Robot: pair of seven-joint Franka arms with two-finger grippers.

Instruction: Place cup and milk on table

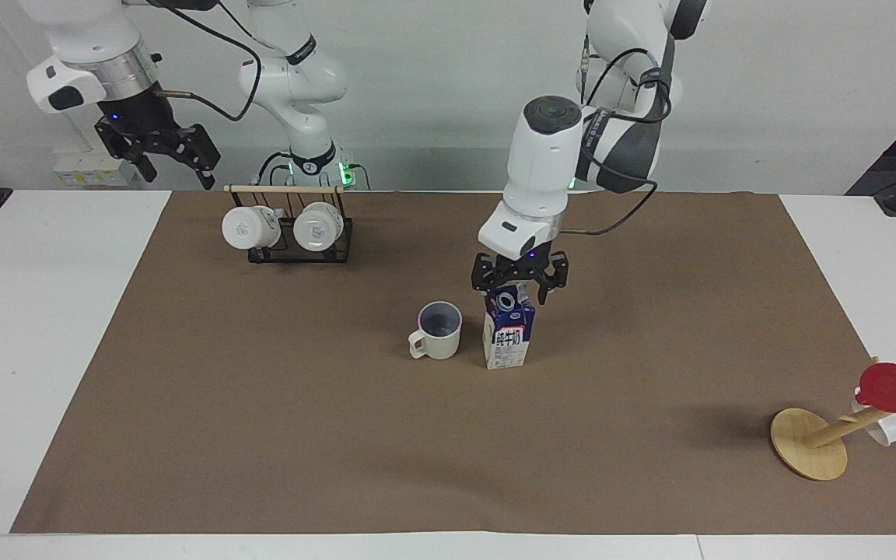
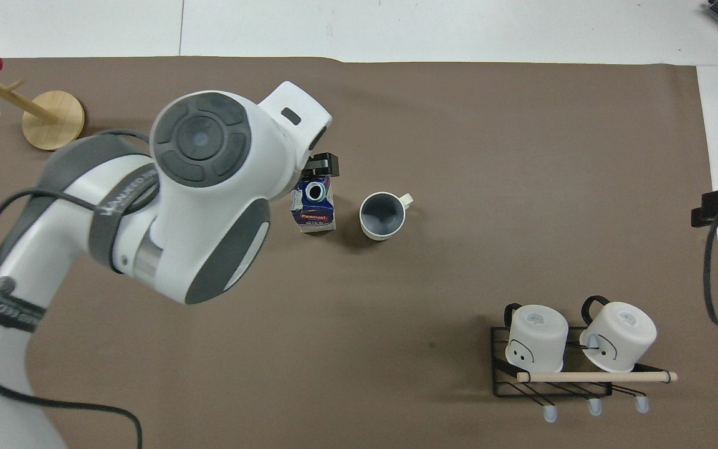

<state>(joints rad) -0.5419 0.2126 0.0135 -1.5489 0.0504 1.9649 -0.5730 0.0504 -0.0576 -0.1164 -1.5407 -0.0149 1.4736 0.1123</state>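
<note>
Both jaws gape: left gripper (image 1: pixel 520 286) over the milk (image 1: pixel 507 336), right gripper (image 1: pixel 159 152) waiting.

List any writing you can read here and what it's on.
"Pascual": red band on the milk, overhead view.
Large characters on the milk's white front: 纯牛奶 (pure milk).
Lettering on the left arm's grey strap: unreadable.
Mugs on the rack: marks only, no words.

left claw (image 1: pixel 520 284): spread, pointing down mid-table | right claw (image 1: pixel 159 152): spread, raised, waiting
</note>
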